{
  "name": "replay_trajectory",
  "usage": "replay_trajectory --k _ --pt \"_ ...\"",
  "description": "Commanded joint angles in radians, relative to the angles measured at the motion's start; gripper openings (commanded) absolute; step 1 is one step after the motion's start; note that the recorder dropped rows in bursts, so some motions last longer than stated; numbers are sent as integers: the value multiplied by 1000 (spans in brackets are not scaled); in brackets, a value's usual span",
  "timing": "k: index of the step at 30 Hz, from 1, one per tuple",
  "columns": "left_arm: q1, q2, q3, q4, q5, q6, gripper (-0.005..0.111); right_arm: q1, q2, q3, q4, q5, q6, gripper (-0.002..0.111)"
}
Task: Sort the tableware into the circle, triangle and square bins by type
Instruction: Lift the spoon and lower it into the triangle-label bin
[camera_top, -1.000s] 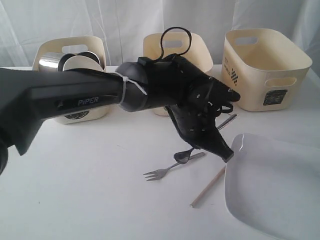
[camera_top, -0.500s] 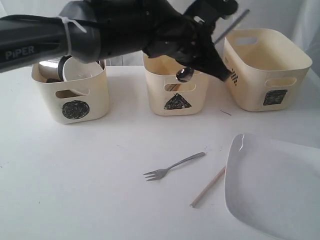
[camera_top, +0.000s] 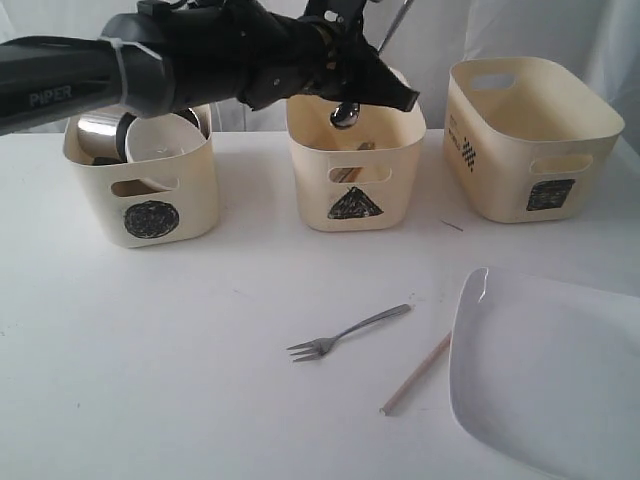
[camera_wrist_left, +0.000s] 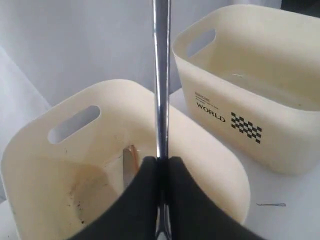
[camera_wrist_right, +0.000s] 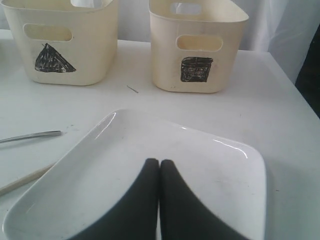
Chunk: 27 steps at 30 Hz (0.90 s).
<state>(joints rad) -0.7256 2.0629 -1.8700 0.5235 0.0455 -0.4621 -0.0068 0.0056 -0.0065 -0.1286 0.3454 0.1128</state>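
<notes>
Currently left end effector (camera_wrist_left: 161, 164) pinches steel utensil (camera_wrist_left: 161, 75), a spoon, above triangle bin (camera_wrist_left: 216, 159).

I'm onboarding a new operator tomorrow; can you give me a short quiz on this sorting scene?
1. True or false: the left hand is shut on a steel utensil.
2. Which mark is on the bin below that utensil? A circle, B triangle, C square.
3. Name the three tableware items lying outside the bins.
Key: 1 true; 2 B; 3 fork, chopstick, plate.
</notes>
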Motion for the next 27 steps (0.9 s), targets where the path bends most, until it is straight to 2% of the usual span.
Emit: replay_trajectory --k 1,13,27 --pt "5 38 -5 9 -109 -10 0 -3 -6 7 1 -2 -3 0" --pt "43 77 -5 9 -194 13 0 -3 -6 7 1 -2 -3 0" --pt "65 78 -5 9 -200 17 0 -3 -6 7 1 -2 -3 0"
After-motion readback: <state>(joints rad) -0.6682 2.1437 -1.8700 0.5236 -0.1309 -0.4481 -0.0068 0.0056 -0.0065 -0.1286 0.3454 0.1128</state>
